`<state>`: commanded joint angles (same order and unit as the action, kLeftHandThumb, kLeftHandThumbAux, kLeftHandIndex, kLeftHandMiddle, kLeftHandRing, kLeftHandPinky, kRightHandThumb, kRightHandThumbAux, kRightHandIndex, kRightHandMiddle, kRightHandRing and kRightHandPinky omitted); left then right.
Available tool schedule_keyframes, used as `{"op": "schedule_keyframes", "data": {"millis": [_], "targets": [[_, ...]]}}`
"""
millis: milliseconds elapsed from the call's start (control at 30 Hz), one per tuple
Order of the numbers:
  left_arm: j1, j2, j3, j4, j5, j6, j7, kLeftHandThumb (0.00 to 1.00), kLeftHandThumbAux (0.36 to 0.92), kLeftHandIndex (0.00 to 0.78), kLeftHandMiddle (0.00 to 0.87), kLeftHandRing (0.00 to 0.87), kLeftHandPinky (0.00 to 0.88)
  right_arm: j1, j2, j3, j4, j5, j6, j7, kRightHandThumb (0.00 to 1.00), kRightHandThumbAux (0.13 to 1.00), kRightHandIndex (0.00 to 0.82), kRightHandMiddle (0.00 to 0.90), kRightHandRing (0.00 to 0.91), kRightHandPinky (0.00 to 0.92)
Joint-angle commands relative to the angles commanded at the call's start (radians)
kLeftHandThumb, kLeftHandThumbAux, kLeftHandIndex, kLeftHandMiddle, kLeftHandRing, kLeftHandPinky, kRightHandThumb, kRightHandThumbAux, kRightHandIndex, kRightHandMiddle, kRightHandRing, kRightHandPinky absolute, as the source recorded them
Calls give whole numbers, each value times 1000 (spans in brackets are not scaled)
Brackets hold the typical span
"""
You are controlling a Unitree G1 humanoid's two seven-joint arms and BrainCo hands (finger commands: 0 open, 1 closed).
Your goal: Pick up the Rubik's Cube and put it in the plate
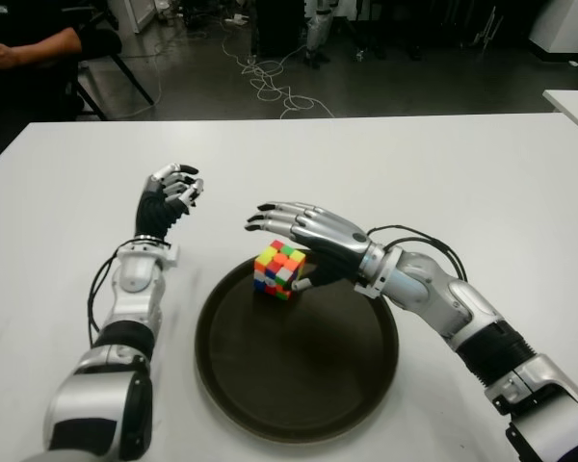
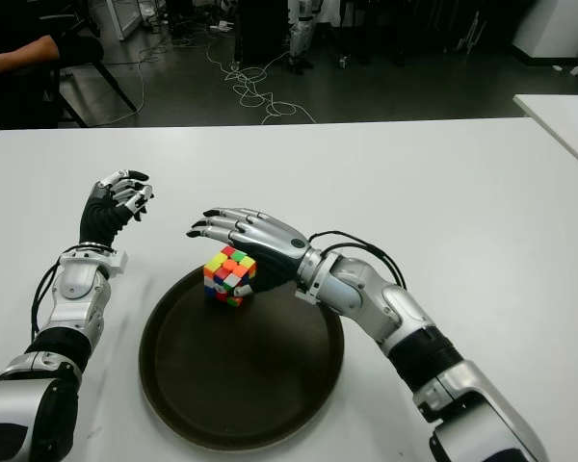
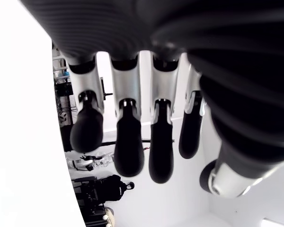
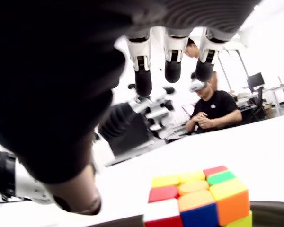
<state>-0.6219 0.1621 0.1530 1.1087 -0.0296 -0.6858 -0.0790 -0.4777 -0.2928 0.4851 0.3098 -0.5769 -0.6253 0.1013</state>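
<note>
The Rubik's Cube (image 1: 279, 270) stands inside the dark round plate (image 1: 299, 385), close to its far left rim. My right hand (image 1: 275, 241) hovers over it, open: the four fingers (image 1: 287, 218) stretch flat above the cube and the thumb sits by the cube's right side. In the right wrist view the cube (image 4: 199, 198) lies below the straight fingers (image 4: 173, 59), and nothing is clasped. My left hand (image 1: 176, 186) is raised to the left of the plate, its fingers (image 3: 128, 146) loosely bent, holding nothing.
The white table (image 1: 462, 173) stretches wide around the plate. A person (image 1: 24, 43) sits beyond the far left corner. Cables (image 1: 270, 82) lie on the floor behind, and a second white table (image 1: 573, 101) shows at the right edge.
</note>
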Motion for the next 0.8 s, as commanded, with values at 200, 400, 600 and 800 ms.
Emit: {"op": "schedule_keyframes", "data": {"millis": [200,400,600,800], "targets": [[-1,2,-2,3,5,-11,2,838,673,394,561,647,678,9,0,-7,-18,7,-5,6,122,825,25,38,37,67],[0,4,-4,4,11,-17,4,840,672,398,563,650,683,15,0,-13,-33,2,2,18,81,827,24,38,35,62],[0,5,-4,5,12,-21,1,841,670,402,567,660,701,16,0,-17,-45,0,11,35,44,823,26,35,35,63],[0,4,-1,3,4,-17,-11,842,669,403,568,662,702,11,0,-26,-40,-4,8,34,38,816,25,38,40,71]]}}
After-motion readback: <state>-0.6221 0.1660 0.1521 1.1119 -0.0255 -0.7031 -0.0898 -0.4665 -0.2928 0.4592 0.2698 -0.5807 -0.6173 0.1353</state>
